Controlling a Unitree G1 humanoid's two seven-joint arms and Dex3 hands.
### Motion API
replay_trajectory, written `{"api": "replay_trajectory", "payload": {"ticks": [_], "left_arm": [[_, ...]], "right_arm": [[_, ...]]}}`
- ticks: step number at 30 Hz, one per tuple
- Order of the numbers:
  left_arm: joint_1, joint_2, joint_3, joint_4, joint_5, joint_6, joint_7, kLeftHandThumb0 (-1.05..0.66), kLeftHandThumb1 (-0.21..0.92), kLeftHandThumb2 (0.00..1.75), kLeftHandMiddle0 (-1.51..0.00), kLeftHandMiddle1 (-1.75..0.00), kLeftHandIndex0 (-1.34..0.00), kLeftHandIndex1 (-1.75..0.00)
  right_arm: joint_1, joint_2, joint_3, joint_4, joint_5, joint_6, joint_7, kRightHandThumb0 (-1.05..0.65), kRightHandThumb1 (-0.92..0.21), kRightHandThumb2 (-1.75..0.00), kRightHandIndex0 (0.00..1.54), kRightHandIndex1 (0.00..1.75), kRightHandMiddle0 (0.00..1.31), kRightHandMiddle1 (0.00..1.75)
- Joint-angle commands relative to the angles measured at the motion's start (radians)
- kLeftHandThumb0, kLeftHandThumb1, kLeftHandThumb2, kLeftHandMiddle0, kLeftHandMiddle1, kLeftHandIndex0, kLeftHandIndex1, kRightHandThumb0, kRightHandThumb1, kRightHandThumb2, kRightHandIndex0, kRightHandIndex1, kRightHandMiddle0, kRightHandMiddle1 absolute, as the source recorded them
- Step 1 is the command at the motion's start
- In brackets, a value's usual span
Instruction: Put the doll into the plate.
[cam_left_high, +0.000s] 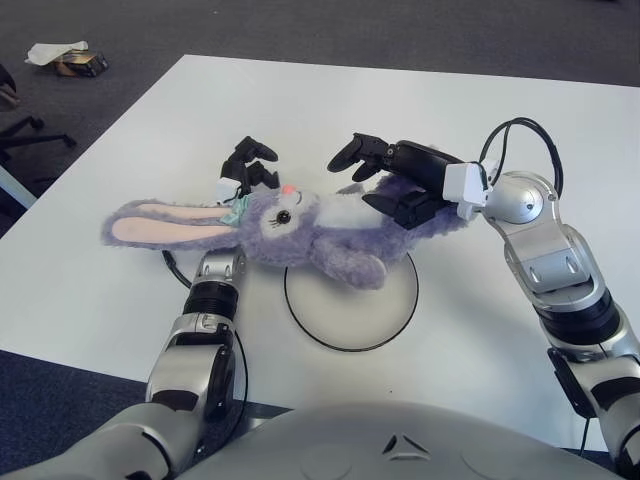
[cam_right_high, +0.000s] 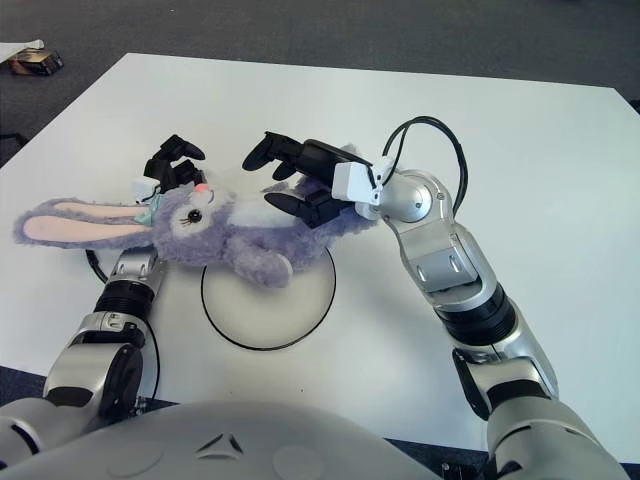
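the white table (cam_left_high: 520, 110) carried a round white plate (cam_left_high: 385, 320), below and to the left of the right hand (cam_left_high: 395, 180). the purple doll (cam_left_high: 300, 228), a long-eared plush rabbit, lay between both hands, partly over the plate's far rim. the right hand's fingers clamped its rear body; the left hand (cam_left_high: 245, 170) curled against the head. it looked light, floppy, squashy, so the thick torso seemed the best hold.
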Motion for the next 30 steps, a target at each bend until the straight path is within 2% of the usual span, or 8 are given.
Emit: {"api": "replay_trajectory", "payload": {"ticks": [1,6,15,16,19,22,28,30], "left_arm": [[0.061,-0.014,-0.001,0.076,-0.003,0.024,0.007,-0.01,0.14,1.52,-0.68,-1.75,-0.61,-1.70],[0.069,-0.014,-0.003,0.091,-0.004,-0.045,-0.006,-0.01,0.17,1.49,-0.61,-1.75,-0.59,-1.74],[0.072,-0.010,-0.007,0.087,-0.003,-0.059,-0.013,-0.01,0.19,1.47,-0.59,-1.75,-0.58,-1.75],[0.072,-0.009,-0.007,0.087,-0.004,-0.058,-0.013,-0.01,0.19,1.46,-0.59,-1.75,-0.58,-1.75],[0.072,-0.011,-0.007,0.085,-0.003,-0.058,-0.010,-0.01,0.20,1.46,-0.59,-1.75,-0.57,-1.75],[0.072,-0.011,-0.008,0.085,-0.003,-0.058,-0.009,-0.01,0.20,1.45,-0.58,-1.75,-0.57,-1.75],[0.073,-0.010,-0.011,0.086,0.003,-0.063,-0.006,-0.01,0.21,1.44,-0.58,-1.75,-0.56,-1.75],[0.074,-0.009,-0.012,0.085,0.006,-0.064,-0.004,-0.01,0.22,1.44,-0.57,-1.75,-0.56,-1.75]], "right_arm": [[-0.028,-0.018,-0.013,0.017,-0.019,-0.032,-0.009,-0.89,-0.92,-0.96,0.12,1.00,0.00,0.95],[-0.095,-0.035,-0.095,0.056,-0.013,-0.043,-0.033,-0.88,-0.92,-0.94,0.13,1.08,0.00,1.12],[-0.228,-0.074,-0.212,0.229,0.067,-0.063,0.004,-0.83,-0.92,-0.90,0.08,1.07,0.00,1.08],[-0.256,-0.070,-0.239,0.272,0.097,-0.048,0.012,-0.81,-0.92,-0.89,0.08,1.06,0.00,1.08],[-0.394,-0.029,-0.216,0.319,0.125,0.133,0.013,-0.75,-0.92,-0.84,0.07,1.03,0.00,1.15],[-0.415,-0.039,-0.218,0.324,0.131,0.179,0.009,-0.72,-0.92,-0.82,0.08,1.02,0.00,1.19],[-0.379,-0.054,-0.370,0.406,0.233,0.137,0.009,-0.71,-0.92,-0.79,0.02,0.94,0.00,1.13],[-0.417,-0.060,-0.376,0.488,0.255,0.121,0.024,-0.71,-0.92,-0.77,0.01,0.92,0.00,1.13]]}}
